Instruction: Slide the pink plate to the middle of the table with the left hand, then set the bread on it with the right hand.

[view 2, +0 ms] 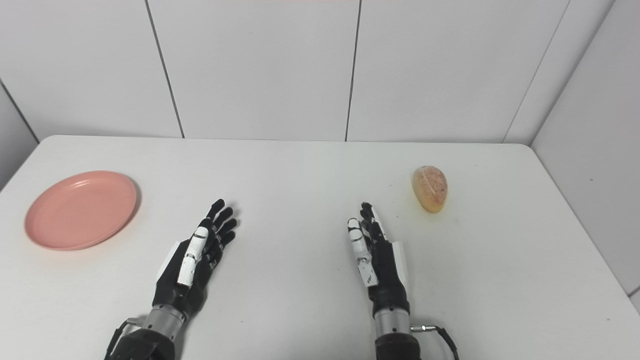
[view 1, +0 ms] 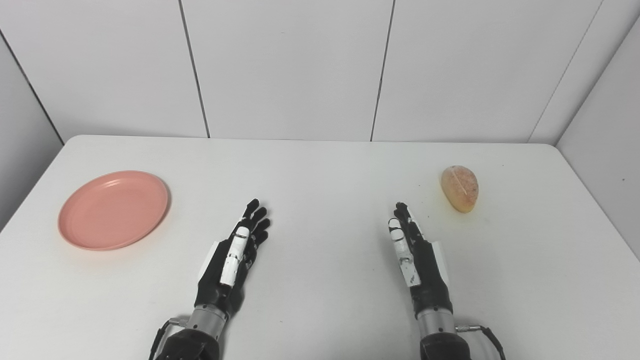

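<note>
One round pink plastic plate (view 1: 113, 209) is seen at the left of the white table (view 1: 320, 300). One oval golden-brown bread roll (view 1: 459, 188) is seen at the far right.

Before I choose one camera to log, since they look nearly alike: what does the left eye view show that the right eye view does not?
Only the left eye view shows a wide strip of side wall left of the table. The right eye view shows more of the table's right edge, with more right wall. Both show the pink plate at far left, the bread at right, and the left hand and right hand, open, holding nothing.
</note>
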